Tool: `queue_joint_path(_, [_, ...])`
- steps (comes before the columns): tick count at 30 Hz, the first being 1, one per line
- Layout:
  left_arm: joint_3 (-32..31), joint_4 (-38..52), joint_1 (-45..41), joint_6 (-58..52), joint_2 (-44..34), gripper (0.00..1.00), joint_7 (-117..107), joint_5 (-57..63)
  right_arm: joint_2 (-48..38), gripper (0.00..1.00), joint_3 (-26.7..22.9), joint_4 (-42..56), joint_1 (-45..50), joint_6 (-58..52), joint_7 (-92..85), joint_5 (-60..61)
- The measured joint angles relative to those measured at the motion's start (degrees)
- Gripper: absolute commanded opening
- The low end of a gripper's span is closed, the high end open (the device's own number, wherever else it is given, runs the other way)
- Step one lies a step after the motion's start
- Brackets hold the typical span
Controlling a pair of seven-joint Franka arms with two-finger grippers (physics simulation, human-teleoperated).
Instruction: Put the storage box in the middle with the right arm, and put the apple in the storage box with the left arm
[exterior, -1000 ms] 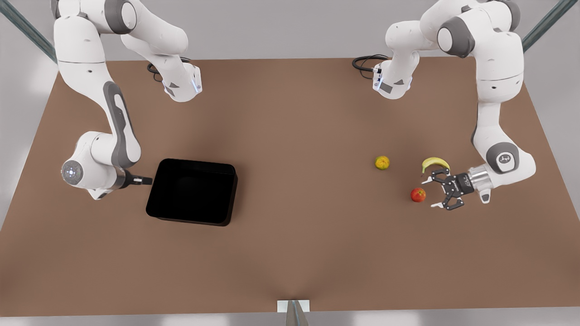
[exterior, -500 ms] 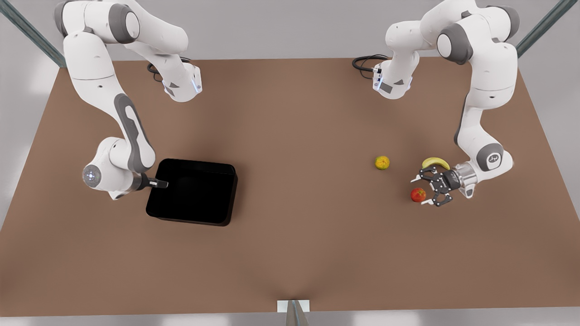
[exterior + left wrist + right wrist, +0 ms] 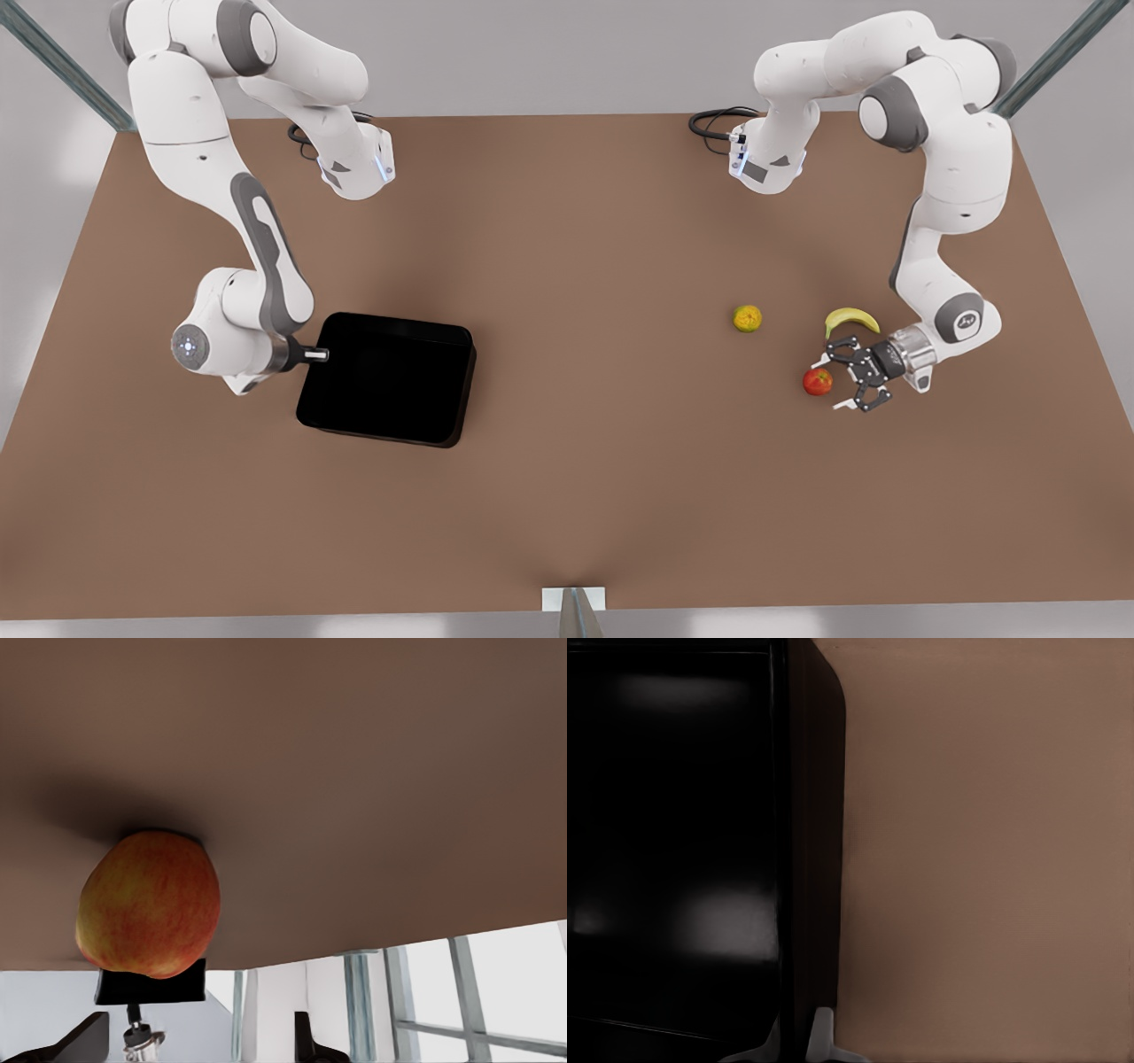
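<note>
Because the box must go to the middle, the right end effector (image 3: 317,355) grips the storage box (image 3: 387,378) rim on the surface's (image 3: 567,496) front-view left; the left end effector (image 3: 842,383) spreads released beside the apple (image 3: 817,382).

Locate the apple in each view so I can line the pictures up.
Front view: the apple lies on the table at the front view's right, just off the open left pincer, below the banana.
Left wrist view: the apple is large and close, resting on the brown table.
Right wrist view: no apple; the storage box wall instead.
Shared landmark: the brown tabletop, seen in all three.
</note>
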Motion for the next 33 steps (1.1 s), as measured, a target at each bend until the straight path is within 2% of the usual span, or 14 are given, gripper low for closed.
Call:
queue_joint_path(2, [-0.05,-0.15,-0.12,-0.63,-0.16,1.0,0.08,0.08,-2.94,0.21,3.3,0.05,-0.27,-0.06,-4.21,0.45])
queue_joint_path(3, [-0.09,-0.21,-0.35,-0.63,-0.3,1.0,0.09,0.12,-4.7,0.21,5.9,0.45,0.03,-0.12,-5.75,5.32])
queue_joint_path(5, [-0.09,-0.16,-0.68,-0.3,-0.34,1.0,0.72,0.21,-3.88,0.21,10.03,5.6,1.38,-2.05,-3.25,7.05])
queue_joint_path(6, [-0.01,-0.31,-1.12,-0.51,-0.41,1.0,1.68,0.26,-1.7,0.21,10.56,11.58,5.98,-5.12,-1.5,6.9])
queue_joint_path(10, [0.0,-1.3,-1.58,-0.38,-0.44,1.0,4.04,1.03,9.5,0.21,10.57,27.35,21.8,-5.79,2.93,6.57])
queue_joint_path(12, [0.0,-1.31,-1.58,0.06,-0.13,1.0,4.31,1.7,15.59,0.21,10.56,34.42,24.46,-5.53,3.39,6.62])
queue_joint_path(16, [0.0,-0.97,-1.54,3.92,0.43,1.0,3.79,3.28,20.2,0.21,10.3,39.58,24.53,-5.12,3.29,3.94])
queue_joint_path(17, [0.0,-0.87,-1.58,4.28,0.45,1.0,4.01,3.35,20.17,0.27,10.21,39.78,24.54,-4.99,3.5,3.41])
queue_joint_path(18, [-0.07,-0.87,-1.58,5.47,0.53,1.0,4.04,3.36,20.16,1.0,10.21,39.86,24.54,-4.94,4.29,3.05])
queue_joint_path(26, [-2.21,-0.73,-1.58,9.39,1.33,1.0,3.95,2.76,18.92,1.0,10.55,41.78,24.46,-5.69,4.54,3.29])
queue_joint_path(29, [-2.2,-0.43,-1.49,9.39,1.75,0.98,4.12,2.71,13.41,1.0,11.24,42.27,23.92,-8.07,4.6,6.06])
queue_joint_path(30, [-2.2,-0.43,-1.49,9.39,1.76,0.93,4.13,2.73,8.66,1.0,10.21,42.27,21.93,-16.39,3.55,1.68])
queue_joint_path(32, [-2.2,-0.36,-1.49,9.39,2.03,0.73,4.12,2.76,-0.17,1.0,9.9,43.93,14.36,-35.74,-4.53,-6.35])
queue_joint_path(33, [-2.2,-0.34,-1.49,9.39,2.11,0.69,4.12,2.77,-2.21,1.0,9.42,45.76,12.73,-42.77,-5.56,-14.16])
